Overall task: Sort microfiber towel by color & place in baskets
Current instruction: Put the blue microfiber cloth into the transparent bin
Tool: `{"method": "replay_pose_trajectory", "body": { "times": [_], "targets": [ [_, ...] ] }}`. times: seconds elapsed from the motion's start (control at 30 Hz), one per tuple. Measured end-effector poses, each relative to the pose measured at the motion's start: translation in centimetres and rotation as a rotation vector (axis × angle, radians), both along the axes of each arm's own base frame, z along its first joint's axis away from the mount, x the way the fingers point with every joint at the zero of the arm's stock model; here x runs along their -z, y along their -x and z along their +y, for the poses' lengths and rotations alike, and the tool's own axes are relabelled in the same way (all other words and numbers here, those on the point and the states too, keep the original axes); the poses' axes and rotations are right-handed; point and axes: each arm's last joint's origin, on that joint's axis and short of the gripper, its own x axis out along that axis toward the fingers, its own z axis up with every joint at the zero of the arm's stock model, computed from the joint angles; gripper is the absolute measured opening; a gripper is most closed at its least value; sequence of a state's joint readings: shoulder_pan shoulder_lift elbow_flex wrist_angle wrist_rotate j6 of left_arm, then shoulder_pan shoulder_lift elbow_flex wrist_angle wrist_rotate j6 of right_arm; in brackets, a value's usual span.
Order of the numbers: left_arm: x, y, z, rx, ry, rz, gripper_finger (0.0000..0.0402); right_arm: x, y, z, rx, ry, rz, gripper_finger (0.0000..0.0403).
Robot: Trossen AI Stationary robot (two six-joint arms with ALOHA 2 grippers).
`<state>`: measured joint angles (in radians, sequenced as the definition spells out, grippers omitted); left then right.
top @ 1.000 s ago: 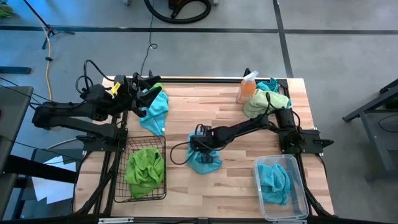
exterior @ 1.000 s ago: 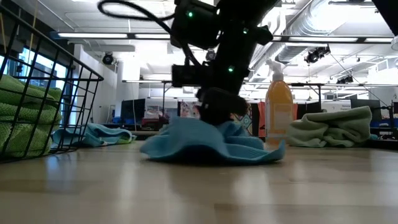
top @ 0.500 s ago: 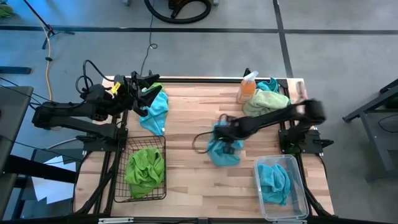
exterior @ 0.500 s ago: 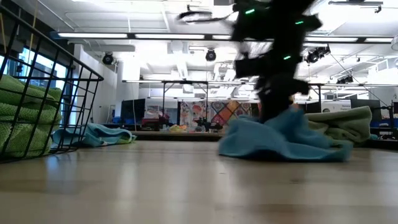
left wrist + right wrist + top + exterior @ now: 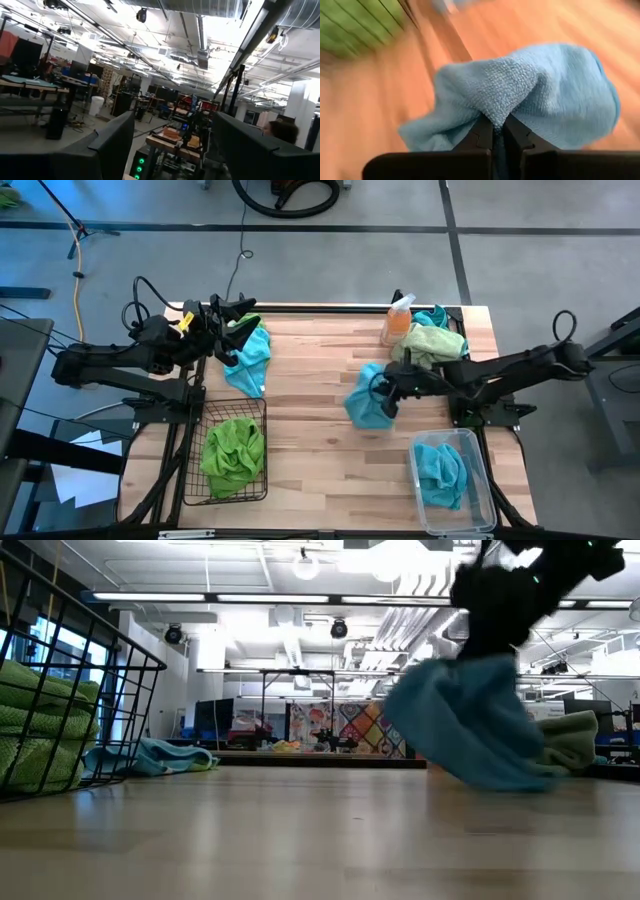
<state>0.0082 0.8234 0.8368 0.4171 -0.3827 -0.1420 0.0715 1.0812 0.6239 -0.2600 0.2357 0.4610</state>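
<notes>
A: Start at the right hand (image 5: 388,392). What has it got?

B: Its two dark fingers (image 5: 481,135) are pinched tight on a fold of a turquoise towel (image 5: 366,396), looped, nubbly microfiber in the wrist view. The cloth hangs from the pinch in a soft, bunched drape, lifted off the wood. The arm reaches in low and long from the counter's right edge toward its middle.

A: And from table height?

B: The hand is a dark smear there (hard to make out), with the turquoise towel trailing below it.

A: Beyond that?

B: Near the front right corner sits the clear plastic basket (image 5: 484,485), rounded corners, with a crumpled turquoise cloth (image 5: 441,474) inside. At the back right corner lies a pale green towel (image 5: 429,343), another turquoise one (image 5: 436,315) peeking out behind it, mostly hidden, and an orange spray bottle (image 5: 397,322) with a white nozzle just beside them.

A: The left side?

B: The left hand (image 5: 234,332) rests at the back left corner, fingers spread wide, holding nothing; its camera looks off into the room. Just beside it lies a turquoise towel with a green edge (image 5: 250,357). The black wire basket (image 5: 191,448) stands at the front left corner, a lime green towel (image 5: 233,452) heaped inside.

A: The counter (image 5: 310,460) itself?

B: Light butcher-block planks.
</notes>
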Motion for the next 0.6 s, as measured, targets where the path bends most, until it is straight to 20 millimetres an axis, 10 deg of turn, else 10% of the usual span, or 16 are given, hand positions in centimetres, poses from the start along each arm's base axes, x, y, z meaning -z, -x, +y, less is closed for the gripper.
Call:
{"method": "replay_pose_trajectory", "body": {
  "times": [0.37, 0.6],
  "targets": [
    [0.1, -0.4, -0.5, 0.191, -0.035, -0.004, 0.0257, -7.3, -2.3, -0.5, -0.113, 0.139, -0.775, 0.0000],
    [1.5, -1.9, -0.6, 0.215, -0.015, 0.116, 0.0257, -11.9, -2.7, -1.0, -0.266, 0.118, -0.790, 0.0000]
  ]
}}
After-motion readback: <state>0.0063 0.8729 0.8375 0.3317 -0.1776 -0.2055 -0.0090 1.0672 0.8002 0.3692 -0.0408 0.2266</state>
